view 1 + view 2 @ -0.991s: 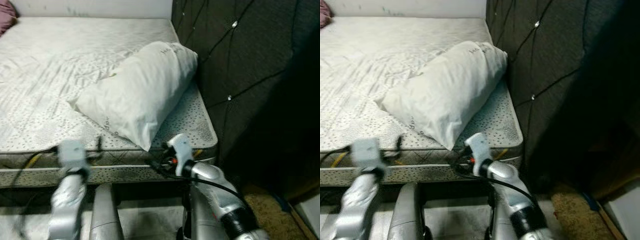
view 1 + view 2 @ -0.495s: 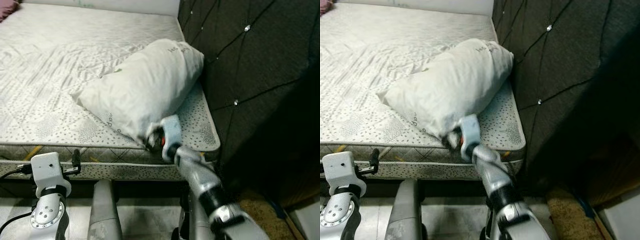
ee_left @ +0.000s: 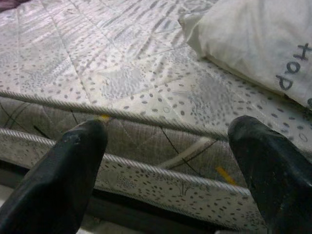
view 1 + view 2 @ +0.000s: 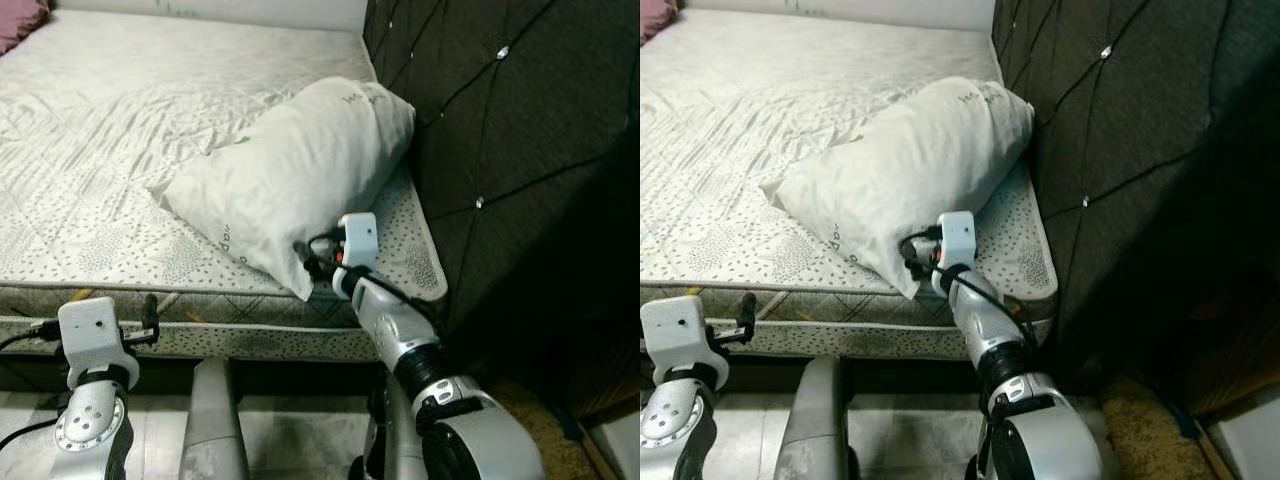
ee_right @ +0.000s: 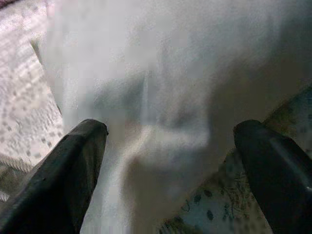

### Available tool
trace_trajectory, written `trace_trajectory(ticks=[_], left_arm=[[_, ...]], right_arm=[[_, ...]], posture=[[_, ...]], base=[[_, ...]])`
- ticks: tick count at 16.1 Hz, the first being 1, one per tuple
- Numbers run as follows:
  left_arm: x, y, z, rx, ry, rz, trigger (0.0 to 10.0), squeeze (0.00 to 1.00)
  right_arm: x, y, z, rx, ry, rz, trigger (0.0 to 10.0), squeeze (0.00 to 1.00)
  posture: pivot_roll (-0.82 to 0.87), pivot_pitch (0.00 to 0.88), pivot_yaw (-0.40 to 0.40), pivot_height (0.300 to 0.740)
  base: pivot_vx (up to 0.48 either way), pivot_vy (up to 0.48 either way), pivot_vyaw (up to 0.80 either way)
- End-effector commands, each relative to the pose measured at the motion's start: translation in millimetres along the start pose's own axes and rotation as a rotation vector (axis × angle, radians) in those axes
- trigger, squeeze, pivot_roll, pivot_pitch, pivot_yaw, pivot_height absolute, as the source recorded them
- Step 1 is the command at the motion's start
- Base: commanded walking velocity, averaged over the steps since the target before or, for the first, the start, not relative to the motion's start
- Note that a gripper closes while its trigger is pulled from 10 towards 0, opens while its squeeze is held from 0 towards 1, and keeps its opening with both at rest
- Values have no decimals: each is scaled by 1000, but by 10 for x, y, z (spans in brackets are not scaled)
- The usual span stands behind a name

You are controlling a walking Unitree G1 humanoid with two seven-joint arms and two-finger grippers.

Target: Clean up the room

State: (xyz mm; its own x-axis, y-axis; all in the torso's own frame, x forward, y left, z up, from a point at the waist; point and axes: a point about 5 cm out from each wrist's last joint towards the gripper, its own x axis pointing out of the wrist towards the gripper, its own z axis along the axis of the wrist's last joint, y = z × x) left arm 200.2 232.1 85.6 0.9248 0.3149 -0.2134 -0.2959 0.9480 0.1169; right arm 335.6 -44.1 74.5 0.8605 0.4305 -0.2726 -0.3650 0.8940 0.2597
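Status: early stage. The pillow has not yet been gripped or moved, so the tidying of the bed appears barely begun.

Left gripper (image 3: 165, 170): held in front of the side of the mattress (image 3: 146, 161) and above the level of its top edge. The jaws stand wide open with nothing between them. Past the jaws lies the piped edge of the mattress; the near corner of the pillow (image 4: 290, 175) lies beyond and to one side of them, well apart. This arm looks idle.

Right gripper (image 5: 170, 170): raised to the bed, at the lower corner of the pillow nearest the mattress edge. The jaws are open, one finger (image 5: 63, 170) on each side of the white cloth, which bulges directly ahead of them and very close. Whether the fingers already touch the cloth cannot be told; the close view is blurred.

Pillow: lies askew on the bare mattress, its far end leaning against the dark padded headboard (image 4: 500, 130), its near corner reaching toward the mattress edge.

Remaining, as judged: close the right jaws on the corner, then lift or pull the pillow to its proper place.
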Motion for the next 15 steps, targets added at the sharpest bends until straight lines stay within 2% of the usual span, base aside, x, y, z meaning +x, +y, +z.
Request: trace_trajectory(ticks=[1,2,3,4,6,8,9,11,13,15], left_arm=[[-21,-29,18,1,2,-20,10000,0],[-33,-40,11,1,7,-27,10000,0],[-54,-58,-8,9,22,-45,10000,0],[-59,-61,-9,12,22,-51,10000,0],[-63,-59,-1,16,23,-57,10000,0],[-67,-55,12,19,22,-59,10000,0],[-111,-31,10,27,29,-60,10000,0],[-168,-21,-18,39,46,-67,10000,0],[-164,-49,-5,39,46,-74,10000,0],[-111,-94,13,38,37,-90,10000,0]], right_arm=[[12,41,-32,15,20,5,10000,0],[15,69,-45,1,37,33,10000,0],[25,169,-74,-50,79,152,10000,0],[24,189,-96,-75,106,187,10000,0],[32,183,-102,-50,107,185,10000,0],[41,243,-124,-43,117,211,10000,0],[75,379,-113,-31,112,232,10000,0],[123,545,-43,14,89,258,10000,0],[167,687,36,17,79,281,10000,0],[205,763,140,42,58,269,10000,0]], posture=[[235,0,-61,500],[237,0,-59,500],[239,0,-56,500],[239,1,-54,500],[242,2,-51,500],[252,9,-50,500],[263,16,-43,500],[273,17,-39,500],[268,6,-33,500],[256,0,-33,500]], base=[[0,0,0],[0,0,0],[0,0,0],[0,0,0],[0,0,0],[0,0,0],[0,0,0],[0,0,0],[0,0,0],[0,0,0]])
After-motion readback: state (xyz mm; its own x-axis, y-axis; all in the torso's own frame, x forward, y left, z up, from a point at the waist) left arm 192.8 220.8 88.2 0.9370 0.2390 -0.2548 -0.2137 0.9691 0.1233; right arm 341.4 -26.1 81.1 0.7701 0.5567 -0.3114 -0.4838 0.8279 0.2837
